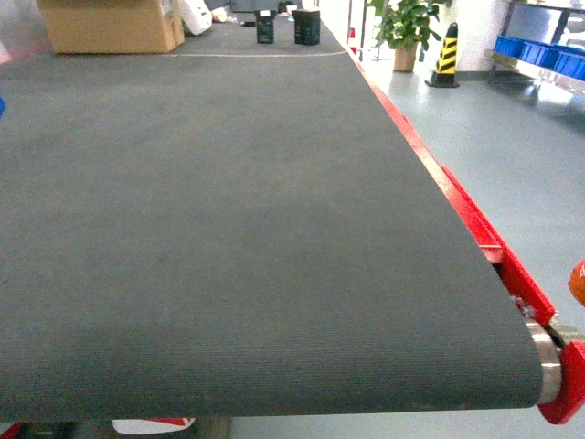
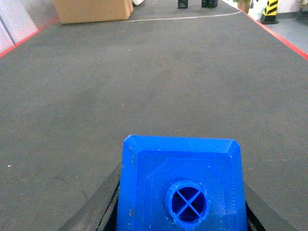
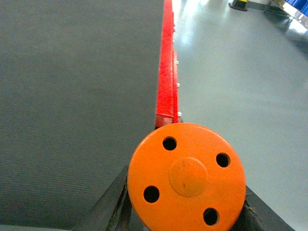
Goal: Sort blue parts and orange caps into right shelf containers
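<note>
Holding a blue part (image 2: 182,187), the left gripper (image 2: 182,211) grips; the right gripper (image 3: 186,211) clamps an orange cap (image 3: 186,176); far-right crates (image 1: 539,53) await both.

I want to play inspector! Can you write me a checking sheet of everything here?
Surface: dark belt with red edge, bare up close.
Job's things: blue part in left claw; orange cap in right claw; blue crates far right on a shelf.
Clutter: cardboard box and dark boxes at the belt's far end.
Claws: left claw shut on part; right claw shut on cap.
Cables: nothing seen.
Surroundings: grey floor, plant, striped post.
</note>
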